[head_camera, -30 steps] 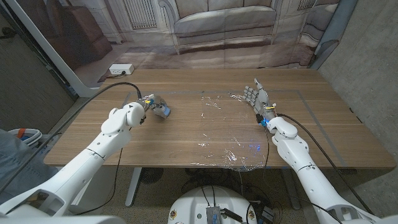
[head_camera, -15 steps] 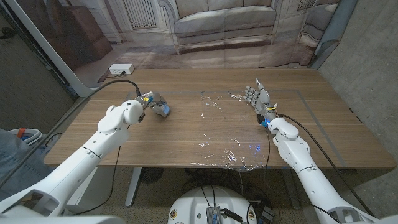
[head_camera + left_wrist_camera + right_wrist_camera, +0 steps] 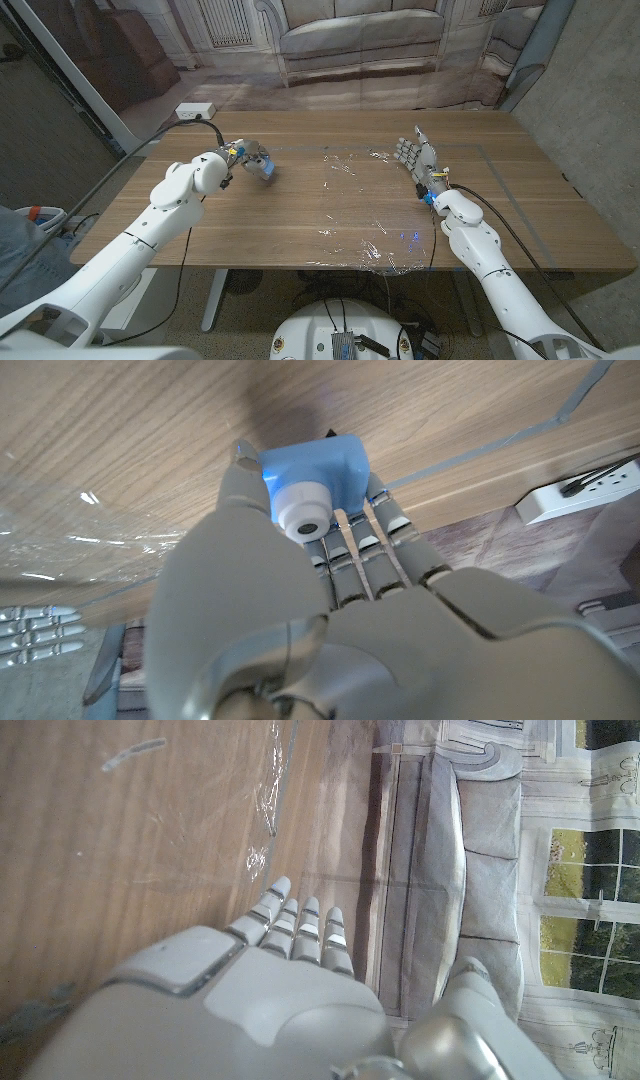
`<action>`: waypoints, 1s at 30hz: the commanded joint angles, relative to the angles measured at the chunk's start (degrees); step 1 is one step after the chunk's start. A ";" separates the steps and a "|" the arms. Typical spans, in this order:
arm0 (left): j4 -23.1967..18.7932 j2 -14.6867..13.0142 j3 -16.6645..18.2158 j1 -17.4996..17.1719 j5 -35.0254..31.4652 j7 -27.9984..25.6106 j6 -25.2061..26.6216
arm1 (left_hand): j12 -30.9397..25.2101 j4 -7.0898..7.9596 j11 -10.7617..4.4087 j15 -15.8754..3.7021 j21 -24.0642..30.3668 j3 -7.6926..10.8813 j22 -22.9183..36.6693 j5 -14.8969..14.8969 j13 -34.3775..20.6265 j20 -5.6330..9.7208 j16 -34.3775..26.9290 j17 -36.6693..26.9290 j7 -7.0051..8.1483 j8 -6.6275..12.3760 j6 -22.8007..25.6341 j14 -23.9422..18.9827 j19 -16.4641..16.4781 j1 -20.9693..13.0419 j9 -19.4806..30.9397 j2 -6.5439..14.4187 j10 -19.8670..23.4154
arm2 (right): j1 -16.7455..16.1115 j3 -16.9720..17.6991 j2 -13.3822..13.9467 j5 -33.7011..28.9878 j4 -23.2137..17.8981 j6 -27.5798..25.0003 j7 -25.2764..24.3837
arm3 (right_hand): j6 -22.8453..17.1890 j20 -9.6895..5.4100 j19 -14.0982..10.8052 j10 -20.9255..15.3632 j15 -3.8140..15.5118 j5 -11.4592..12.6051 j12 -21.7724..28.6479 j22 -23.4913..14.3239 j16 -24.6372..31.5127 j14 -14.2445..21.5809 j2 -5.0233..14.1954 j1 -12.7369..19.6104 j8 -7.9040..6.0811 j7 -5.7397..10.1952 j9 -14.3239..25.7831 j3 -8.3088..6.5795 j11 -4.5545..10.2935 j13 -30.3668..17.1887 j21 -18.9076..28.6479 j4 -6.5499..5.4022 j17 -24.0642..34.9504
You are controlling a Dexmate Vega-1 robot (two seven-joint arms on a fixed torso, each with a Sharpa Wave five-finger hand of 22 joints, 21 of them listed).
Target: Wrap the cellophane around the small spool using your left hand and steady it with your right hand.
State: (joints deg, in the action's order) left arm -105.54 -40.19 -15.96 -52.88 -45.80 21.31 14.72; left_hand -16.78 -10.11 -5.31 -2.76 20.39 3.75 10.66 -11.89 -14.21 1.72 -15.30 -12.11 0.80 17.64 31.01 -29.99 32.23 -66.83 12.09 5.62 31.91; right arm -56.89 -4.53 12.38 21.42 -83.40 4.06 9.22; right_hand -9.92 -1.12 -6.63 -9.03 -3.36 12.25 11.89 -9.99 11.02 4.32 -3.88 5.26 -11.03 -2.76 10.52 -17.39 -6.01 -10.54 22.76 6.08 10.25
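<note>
The small blue spool [image 3: 312, 478] with its white hub is gripped in the fingers of the left hand [image 3: 243, 157]. The cellophane [image 3: 365, 215] is spread between both hands. The right hand [image 3: 416, 160] is held open and empty, apparently at the sheet's edge.

The surface [image 3: 300, 205] is matt wood grain. The cellophane [image 3: 365, 215] on it is clear, glossy and crinkly. The spool [image 3: 310, 485] looks like smooth blue and white plastic.
</note>
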 commanded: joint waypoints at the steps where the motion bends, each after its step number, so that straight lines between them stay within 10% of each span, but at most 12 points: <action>1: -1.96 -1.12 1.67 -1.59 3.93 -3.81 -8.32 | -0.16 2.79 -0.29 -2.69 0.35 2.83 0.13 -0.15 -0.13 -0.09 0.21 -0.31 0.11 0.02 0.58 -0.60 0.06 -3.82 0.19 4.37 0.91 | -0.44 0.65 -0.18 0.61 -0.09 0.85 0.13 | -0.34 -0.07 -0.49 -0.77 0.18 -0.23 0.49 -0.18 -0.03 0.45 0.77 0.09 -0.21 -0.26 0.27 0.23 0.04 -0.12 -0.20 0.08 0.26; 30: -2.76 -0.70 -0.81 0.47 7.06 -4.59 -26.40 | 0.20 3.55 -0.59 -3.08 -0.04 3.18 0.13 0.24 -0.33 0.31 0.75 -0.39 0.51 -0.20 1.25 -0.48 -0.86 -3.27 0.13 3.97 1.18 | -4.19 2.79 0.08 1.99 -3.01 3.20 -0.12 | -0.41 -0.07 -0.87 -1.05 0.11 -0.29 0.54 -0.20 -0.02 0.69 0.97 0.23 -0.21 -0.41 0.28 0.34 -0.11 -0.13 -0.74 0.14 0.25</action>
State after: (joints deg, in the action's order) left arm -108.01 -41.51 -14.82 -54.14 -39.53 15.93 -5.35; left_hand -16.56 -10.10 -5.23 -2.75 20.38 3.74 10.68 -11.26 -14.27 2.15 -14.68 -12.41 1.13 17.25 31.75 -30.38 31.79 -66.80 12.14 5.65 32.01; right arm -59.45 -2.69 12.40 22.78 -84.99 6.17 9.53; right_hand -9.92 -1.14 -7.03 -9.64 -3.36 12.25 11.89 -9.99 11.02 4.32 -3.27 5.26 -11.03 -2.76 10.52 -17.14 -6.01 -10.53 22.23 6.33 10.25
